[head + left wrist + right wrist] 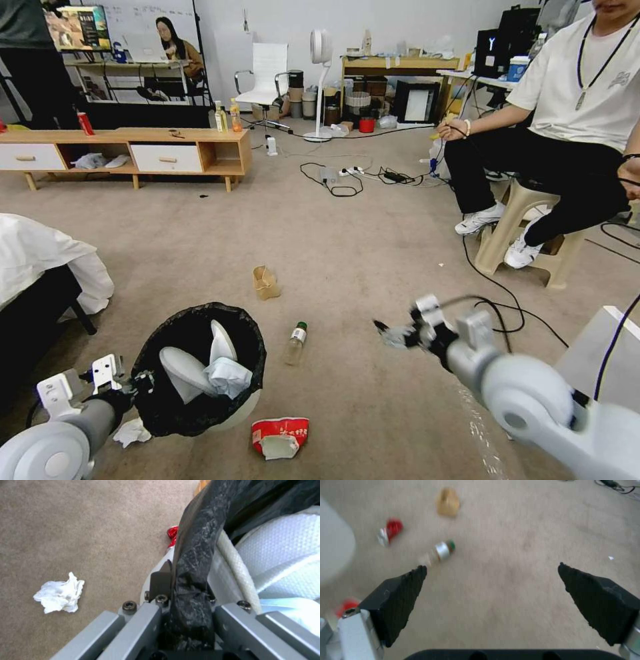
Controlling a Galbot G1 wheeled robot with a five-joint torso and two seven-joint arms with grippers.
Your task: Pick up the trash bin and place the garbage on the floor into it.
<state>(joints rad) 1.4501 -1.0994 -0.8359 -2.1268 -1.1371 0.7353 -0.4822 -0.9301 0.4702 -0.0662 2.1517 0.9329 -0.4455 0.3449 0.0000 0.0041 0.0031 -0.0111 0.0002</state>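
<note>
My left hand [186, 610] is clamped on the bag-lined rim of the trash bin [200, 373], which tilts beside it with white tissue already inside. My right hand [491, 597], fingers spread wide and holding nothing, hovers over bare floor [373, 240]. Left to collect, by my judgement: the clear green-capped bottle [295, 343] ahead of that hand, the tan paper bag [265, 282] beyond, the crushed red-and-white wrapper [280, 437] and a crumpled tissue [60, 596] just beside the bin.

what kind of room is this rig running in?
Most likely a robotics lab or office dressed as a living room. Beige-grey carpet and a low wooden TV cabinet give the home look, while the tangled black cables and power strip and the cluttered wooden shelf point to a workspace.
</note>
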